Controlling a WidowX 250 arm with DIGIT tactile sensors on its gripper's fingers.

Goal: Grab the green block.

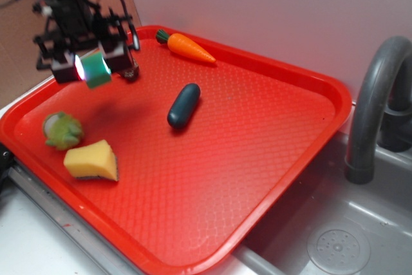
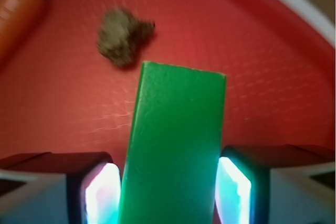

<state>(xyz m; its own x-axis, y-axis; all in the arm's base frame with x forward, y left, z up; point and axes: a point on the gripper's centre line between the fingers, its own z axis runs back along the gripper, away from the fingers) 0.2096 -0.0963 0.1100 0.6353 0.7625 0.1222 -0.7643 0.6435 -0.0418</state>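
The green block (image 1: 97, 70) hangs above the far left corner of the red tray (image 1: 270, 159), clear of its surface. My gripper (image 1: 93, 69) is shut on the green block, one glowing pad on each side. In the wrist view the green block (image 2: 176, 145) stands lengthwise between the two lit pads (image 2: 102, 195), its far end pointing toward the tray. The gripper (image 2: 168, 195) holds it by its long sides.
On the tray lie an orange carrot (image 1: 187, 46), a dark green capsule toy (image 1: 183, 105), a pale green leafy toy (image 1: 62, 130) and a yellow sponge wedge (image 1: 92, 160). A small brown lump (image 2: 123, 35) sits under the gripper. A sink and grey faucet (image 1: 373, 107) stand to the right.
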